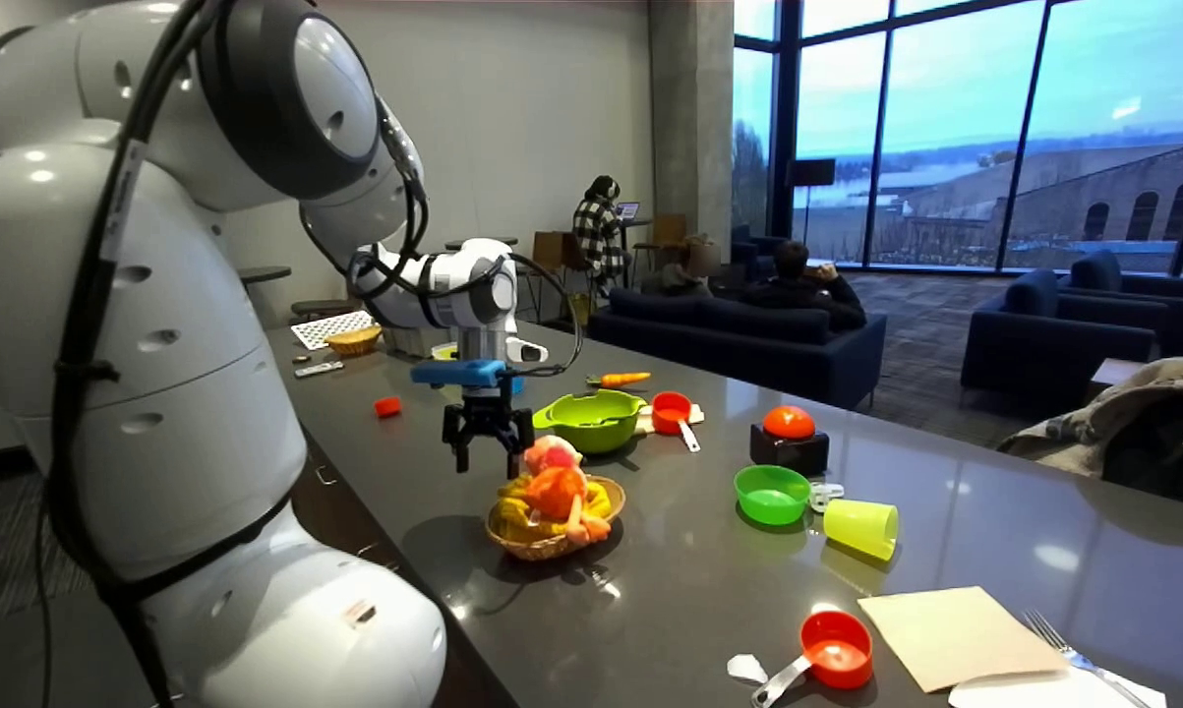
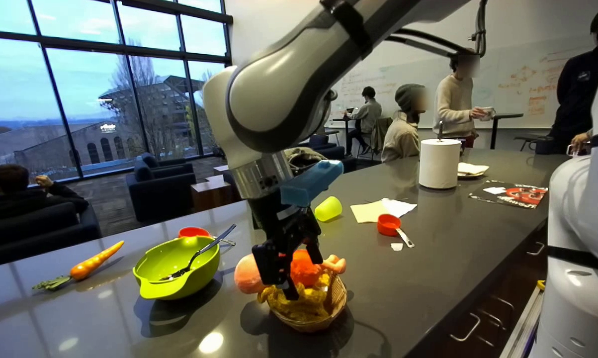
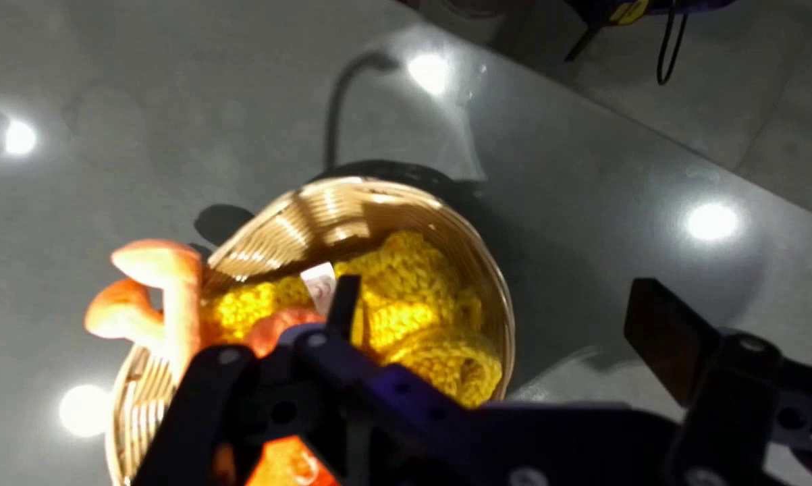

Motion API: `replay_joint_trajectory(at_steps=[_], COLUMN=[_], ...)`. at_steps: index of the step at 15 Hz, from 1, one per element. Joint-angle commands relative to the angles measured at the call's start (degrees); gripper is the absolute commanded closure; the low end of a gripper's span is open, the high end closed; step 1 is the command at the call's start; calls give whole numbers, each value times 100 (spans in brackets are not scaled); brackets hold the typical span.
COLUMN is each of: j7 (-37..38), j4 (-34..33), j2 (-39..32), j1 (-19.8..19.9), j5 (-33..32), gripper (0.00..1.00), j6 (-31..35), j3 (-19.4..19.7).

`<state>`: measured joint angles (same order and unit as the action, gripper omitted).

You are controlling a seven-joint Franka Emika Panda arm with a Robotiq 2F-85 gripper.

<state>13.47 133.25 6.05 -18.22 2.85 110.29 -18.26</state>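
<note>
While spread wide, with nothing gripped: black two-fingered hand point(image 1: 488, 466), tips down, above edge of tan round wicker basket point(image 1: 542, 549). One finger over mustard-yellow knitted bundle point(image 3: 406, 273), other past the rim, over dark grey glossy tabletop point(image 1: 650, 590). Cannot tell whether touching anything. Inside basket: orange-and-pink plush doll point(image 1: 558, 490), lying across bundle, legs beyond rim. Lime-green plastic bowl point(image 1: 596, 435) nearby, on tabletop.

your dark, glossy counter point(image 1: 670, 610) carries a wicker basket point(image 1: 544, 548) near its drawered edge, with a lime-green spouted bowl point(image 1: 596, 425) nearby and an orange carrot point(image 2: 92, 262) beyond; farther along, you see a small green bowl point(image 1: 771, 503), a yellow-green cup point(image 1: 861, 529) on its side, a red measuring cup point(image 1: 839, 653) and, standing, a paper-towel roll point(image 2: 439, 165).
</note>
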Motion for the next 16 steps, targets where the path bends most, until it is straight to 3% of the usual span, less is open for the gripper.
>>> replay_joint_trajectory(at_steps=[1,5,12,16], j7=[-7,-43,-247,-402], j4=[14,-23,23,44], j2=[399,436,140,50], j1=[13,29,37,6], j5=[-3,-36,89,410], gripper=[0,0,0,0], j6=[-366,-28,1156,1325], j3=[-25,-38,0,22])
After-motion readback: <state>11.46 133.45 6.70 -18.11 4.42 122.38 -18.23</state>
